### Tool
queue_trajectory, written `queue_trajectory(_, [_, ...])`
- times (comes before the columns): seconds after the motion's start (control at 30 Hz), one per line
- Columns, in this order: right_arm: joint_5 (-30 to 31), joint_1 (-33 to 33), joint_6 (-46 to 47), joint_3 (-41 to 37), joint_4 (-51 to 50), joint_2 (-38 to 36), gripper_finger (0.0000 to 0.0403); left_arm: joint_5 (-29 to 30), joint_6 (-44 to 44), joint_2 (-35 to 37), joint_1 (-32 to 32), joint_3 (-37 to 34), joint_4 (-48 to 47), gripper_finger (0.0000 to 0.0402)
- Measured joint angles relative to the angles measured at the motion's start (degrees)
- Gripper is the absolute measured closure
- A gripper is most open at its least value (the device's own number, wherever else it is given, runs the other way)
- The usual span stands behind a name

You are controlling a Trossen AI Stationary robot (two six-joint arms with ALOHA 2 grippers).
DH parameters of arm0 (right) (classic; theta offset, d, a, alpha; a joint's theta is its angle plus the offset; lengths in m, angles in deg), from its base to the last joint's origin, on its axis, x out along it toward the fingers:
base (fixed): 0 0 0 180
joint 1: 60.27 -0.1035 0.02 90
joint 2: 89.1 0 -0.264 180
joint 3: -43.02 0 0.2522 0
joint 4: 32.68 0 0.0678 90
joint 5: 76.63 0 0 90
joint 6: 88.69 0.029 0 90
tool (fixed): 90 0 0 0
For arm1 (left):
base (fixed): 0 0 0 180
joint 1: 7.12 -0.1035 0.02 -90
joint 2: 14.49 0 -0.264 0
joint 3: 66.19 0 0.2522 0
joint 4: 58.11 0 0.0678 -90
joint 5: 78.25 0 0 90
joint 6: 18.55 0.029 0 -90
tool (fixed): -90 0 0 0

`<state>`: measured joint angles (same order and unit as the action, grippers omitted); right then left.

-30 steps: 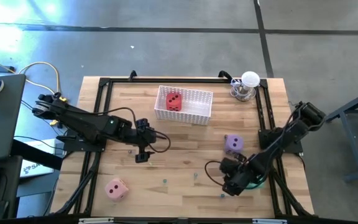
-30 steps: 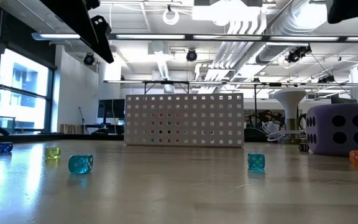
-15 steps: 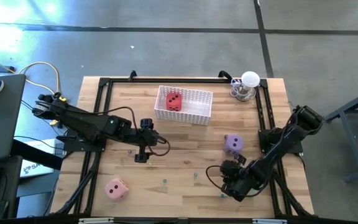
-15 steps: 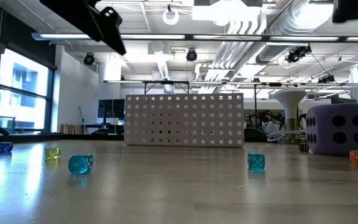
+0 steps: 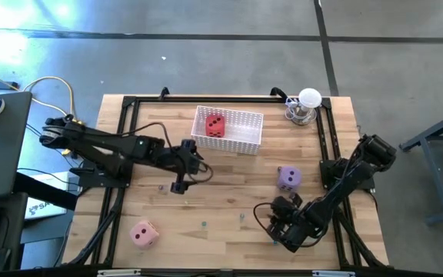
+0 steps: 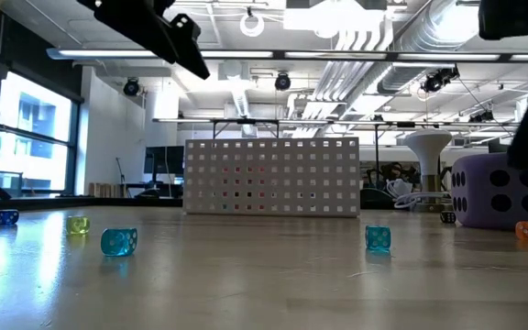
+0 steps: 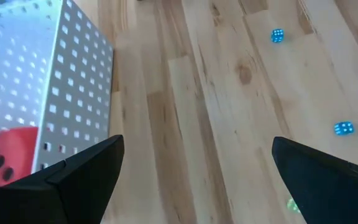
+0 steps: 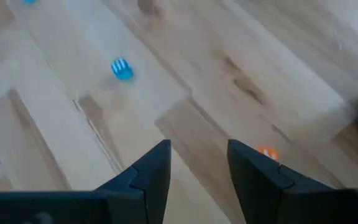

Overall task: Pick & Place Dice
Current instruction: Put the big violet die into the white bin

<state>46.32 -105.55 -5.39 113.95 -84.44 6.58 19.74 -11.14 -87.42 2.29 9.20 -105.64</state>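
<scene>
Three dice visible: red (image 5: 214,125) (in basket (image 5: 244,127)), purple (image 5: 288,178), pink (image 5: 144,233), left claw (image 7: 191,180) wide, right claw (image 8: 199,171) seemingly empty.

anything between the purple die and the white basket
Yes: a tiny dark die and bare wood separate the purple die from the white basket.

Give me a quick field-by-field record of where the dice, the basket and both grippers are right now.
basket: white basket at the back middle of the table
red die: inside the basket
purple die: on the table, right of centre
pink die: on the table, front left
green die: not seen in any view
small dice: several tiny ones, such as a blue one, scattered on the table
left gripper: open, empty, above the table just in front of the basket's left end
right gripper: partly open, empty, near the front right, in front of the purple die
</scene>
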Motion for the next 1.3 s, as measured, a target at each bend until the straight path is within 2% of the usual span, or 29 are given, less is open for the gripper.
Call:
queue_trajectory(0.1, [1.7, 0.1, -0.7, 0.0, 0.1, 0.0, 0.0233, -3.4, -2.0, 0.0, -1.6, 0.0, 0.1, 0.0002])
queue_trajectory(0.23, [6.0, 0.8, -2.6, 0.0, 0.2, 0.0, 0.0189, -5.3, -4.0, 0.0, -3.0, 0.0, 0.5, 0.0002])
queue_trajectory(0.43, [14.0, 1.9, -13.1, 0.0, 1.3, 0.0, 0.0111, -5.4, -5.3, 0.0, -3.9, 0.0, 2.8, 0.0002])
queue_trajectory(0.57, [18.3, 3.1, -22.1, 0.0, 5.4, 0.0, 0.0077, -5.5, -2.7, 0.0, -4.6, 0.0, 3.5, 0.0002])
queue_trajectory(0.77, [17.5, 5.0, -30.5, 0.0, 9.6, 0.0, 0.0058, -5.5, 2.1, 0.0, -6.8, 0.0, 5.3, 0.0002])
queue_trajectory(1.1, [8.9, 8.9, -28.0, 0.0, 13.0, 0.1, 0.0056, -5.3, 5.3, 0.0, -11.7, 0.0, 9.2, 0.0002])
queue_trajectory(1.3, [8.6, 11.5, -31.0, 0.0, 16.5, 0.4, 0.0012, -5.3, 4.8, 0.0, -13.3, 0.0, 9.0, 0.0002])
